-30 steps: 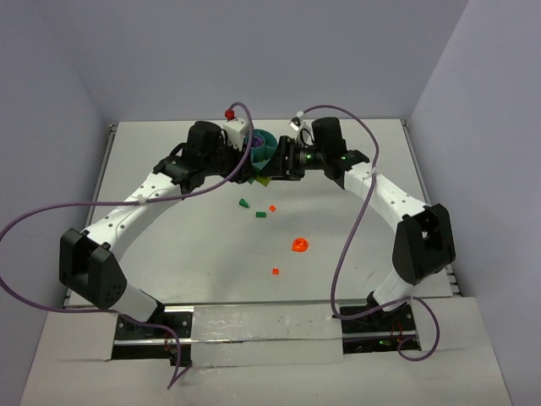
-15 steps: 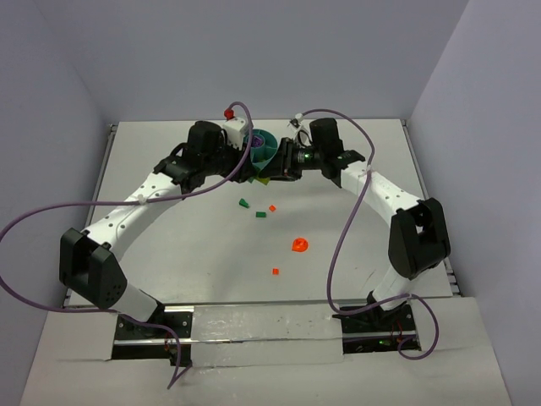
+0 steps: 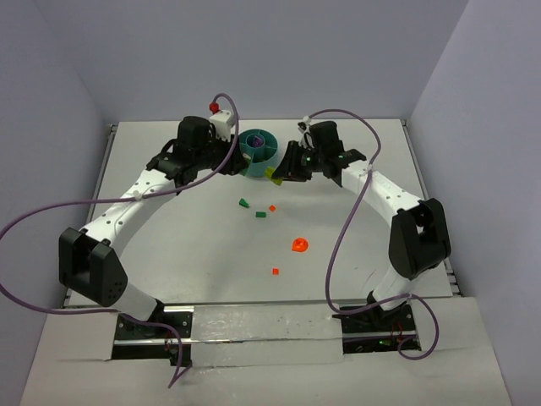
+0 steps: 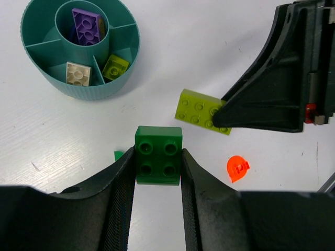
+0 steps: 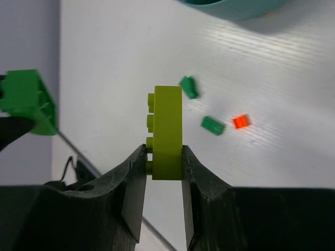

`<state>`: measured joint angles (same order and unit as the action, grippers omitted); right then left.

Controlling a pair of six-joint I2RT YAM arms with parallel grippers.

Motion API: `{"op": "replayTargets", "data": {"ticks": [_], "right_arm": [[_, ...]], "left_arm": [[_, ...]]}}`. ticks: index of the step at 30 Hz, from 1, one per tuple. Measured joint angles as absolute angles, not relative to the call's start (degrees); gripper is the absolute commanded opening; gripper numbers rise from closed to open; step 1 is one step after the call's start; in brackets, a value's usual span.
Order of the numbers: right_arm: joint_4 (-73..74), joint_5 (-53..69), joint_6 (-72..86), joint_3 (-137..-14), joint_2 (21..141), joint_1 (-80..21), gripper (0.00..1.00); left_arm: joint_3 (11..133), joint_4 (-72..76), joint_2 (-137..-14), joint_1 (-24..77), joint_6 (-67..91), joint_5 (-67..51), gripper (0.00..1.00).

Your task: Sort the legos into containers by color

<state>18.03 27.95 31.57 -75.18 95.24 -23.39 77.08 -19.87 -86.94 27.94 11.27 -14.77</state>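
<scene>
Table (image 3: 194, 254); lime brick (image 5: 167, 133) lengthwise along fingers (image 5: 133, 193)

teal bowl (image 5: 230, 6) mostly beyond the right wrist view's top edge

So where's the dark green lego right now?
In the left wrist view, the dark green lego is pinched in the left hand, bottom centre, with the teal bowl up-left and the lime brick just up-right.

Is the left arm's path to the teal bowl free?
Likely yes: nothing stands between the left end effector, holding a green brick, and the bowl; the right end effector, with its lime brick, sits aside.
</scene>
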Motion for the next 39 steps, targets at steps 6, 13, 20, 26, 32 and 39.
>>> {"op": "replayTargets", "data": {"ticks": [6, 13, 20, 26, 32, 39], "right_arm": [[20.58, 22.29, 28.02, -76.4, 95.24, -23.28, 0.0], [22.86, 21.09, 30.96, -87.13, 97.94, -22.45, 0.0], [27.24, 14.71, 43.41, -96.33, 103.63, -22.09, 0.0], [31.64, 13.26, 51.19, -98.57, 107.87, -22.09, 0.0], [34.46, 12.67, 55.87, -101.59, 111.31, -22.25, 0.0], [34.56, 13.0, 57.64, -103.94, 115.15, -22.37, 0.0]], "left_arm": [[77.08, -19.73, -86.94, 27.6, 11.35, -15.24, 0.0], [77.06, -19.6, -86.68, 22.96, 11.16, -15.42, 0.0], [75.71, -19.42, -84.22, 18.0, 11.18, -15.55, 0.0], [75.57, -19.12, -83.12, 15.85, 11.22, -16.68, 0.0], [75.55, -19.0, -83.11, 15.19, 11.38, -17.38, 0.0], [75.49, -18.92, -83.11, 14.85, 11.38, -17.88, 0.0]]}}
